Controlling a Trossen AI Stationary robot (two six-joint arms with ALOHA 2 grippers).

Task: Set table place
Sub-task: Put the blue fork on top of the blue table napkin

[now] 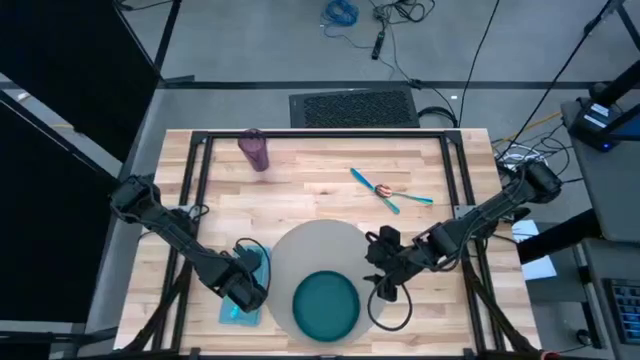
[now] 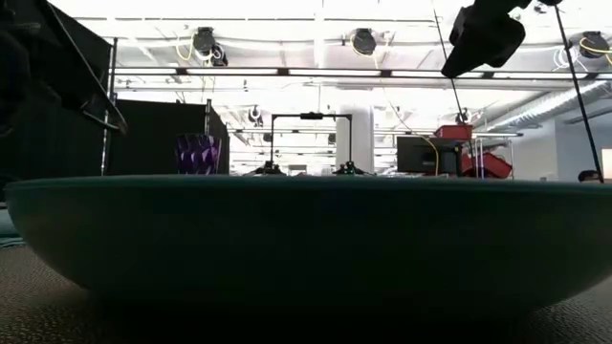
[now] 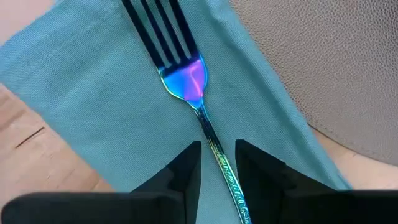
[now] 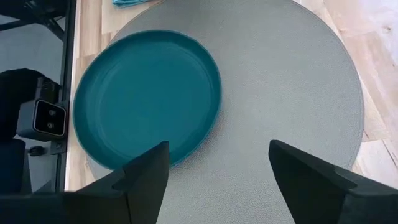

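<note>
The left arm reaches in from the table's (image 1: 320, 170) left edge, elbow bent, its wrist angled down over the light-blue napkin (image 3: 93, 93). The left gripper (image 3: 217, 165) sits low over that cloth, its fingers (image 3: 183, 171) a narrow gap apart with the fork (image 3: 186, 78) handle running between them (whether the pads actually press the handle cannot be told). The fork's tines lie ahead of the gripper, flat on the napkin, and the napkin's edge overlaps the grey mat just beside it.

The right arm comes in from the right edge, forearm slanting down toward the mat (image 1: 320, 255). The right gripper (image 4: 217, 171) hovers above the mat with its fingers spread wide, holding nothing. The teal plate (image 4: 146, 99) rests on the mat ahead of it. Far beyond both grippers, a purple cup (image 1: 254, 150) stands near the table's far edge, and two more teal-handled pieces of cutlery (image 1: 390, 190) lie crossed on bare wood.
</note>
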